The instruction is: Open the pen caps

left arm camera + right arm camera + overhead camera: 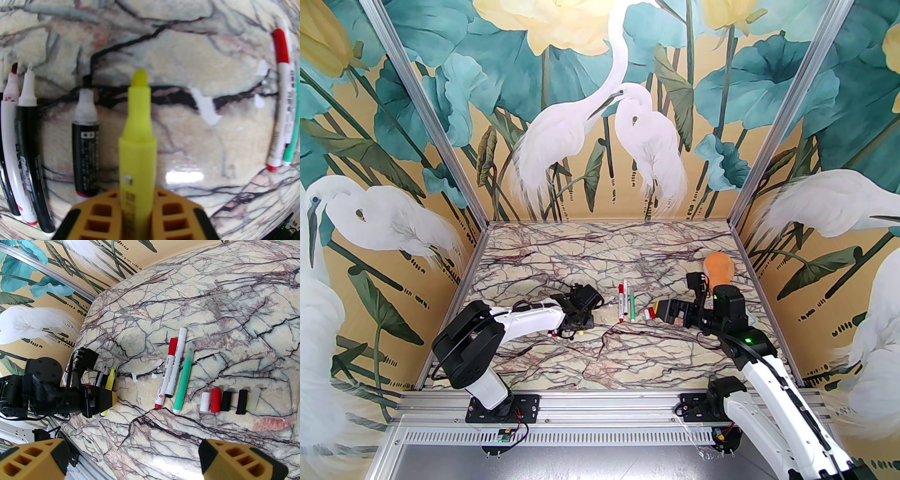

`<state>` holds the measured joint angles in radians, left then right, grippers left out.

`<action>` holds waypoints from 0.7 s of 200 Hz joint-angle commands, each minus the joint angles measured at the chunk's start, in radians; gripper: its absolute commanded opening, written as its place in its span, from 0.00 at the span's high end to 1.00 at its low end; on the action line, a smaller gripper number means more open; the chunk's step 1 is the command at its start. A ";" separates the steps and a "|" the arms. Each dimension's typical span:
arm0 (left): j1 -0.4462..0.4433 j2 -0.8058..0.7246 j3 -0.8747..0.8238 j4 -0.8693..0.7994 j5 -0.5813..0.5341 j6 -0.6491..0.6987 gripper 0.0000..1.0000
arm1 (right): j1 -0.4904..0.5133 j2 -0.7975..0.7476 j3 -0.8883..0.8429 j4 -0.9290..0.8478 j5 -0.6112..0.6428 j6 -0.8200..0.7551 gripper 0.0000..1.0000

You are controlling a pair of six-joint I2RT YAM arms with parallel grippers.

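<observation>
My left gripper [137, 211] is shut on a yellow highlighter [137, 140] whose bare tip points away over the table. It also shows as the black arm's gripper [106, 400] at the left. Beside it lie uncapped markers, one black [85, 140]. Three capped pens lie mid-table: a red-capped marker [165, 373], a white pen [177, 359] and a green highlighter [185, 378]. Several loose pen caps [215, 400] lie in a row to their right, white, red, black and whitish. My right gripper [140, 462] hangs open above the table near that row, nothing between its fingers.
An orange soft object [718, 268] sits at the back right behind the right arm. Small white scraps [134, 378] lie on the marble table [600, 365] between the left gripper and the capped pens. Painted walls close three sides.
</observation>
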<state>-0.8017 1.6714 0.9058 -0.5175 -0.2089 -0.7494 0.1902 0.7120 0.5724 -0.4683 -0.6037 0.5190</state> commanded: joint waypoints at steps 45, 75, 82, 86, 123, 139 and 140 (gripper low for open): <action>-0.020 0.035 0.029 -0.039 -0.034 -0.022 0.83 | 0.005 -0.001 -0.010 -0.013 0.016 -0.004 0.00; -0.030 0.031 0.041 -0.069 -0.053 -0.022 0.78 | 0.006 0.001 -0.012 -0.012 0.020 -0.002 0.01; -0.032 0.028 0.043 -0.075 -0.057 -0.021 0.77 | 0.006 0.003 -0.011 -0.011 0.021 -0.002 0.01; -0.031 0.026 0.045 -0.081 -0.059 -0.019 0.76 | 0.006 0.004 -0.009 -0.013 0.021 -0.003 0.01; -0.031 0.004 0.066 -0.130 -0.081 -0.013 0.72 | 0.005 0.021 0.003 -0.019 0.017 -0.011 0.01; -0.032 -0.001 0.076 -0.150 -0.089 -0.008 0.72 | 0.006 0.020 0.002 -0.020 0.018 -0.009 0.01; -0.033 -0.001 0.076 -0.151 -0.089 -0.007 0.72 | 0.006 0.020 0.003 -0.020 0.018 -0.009 0.01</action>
<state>-0.8280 1.6840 0.9524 -0.6071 -0.2573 -0.7597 0.1902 0.7322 0.5709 -0.4755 -0.5987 0.5190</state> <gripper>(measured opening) 0.277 0.994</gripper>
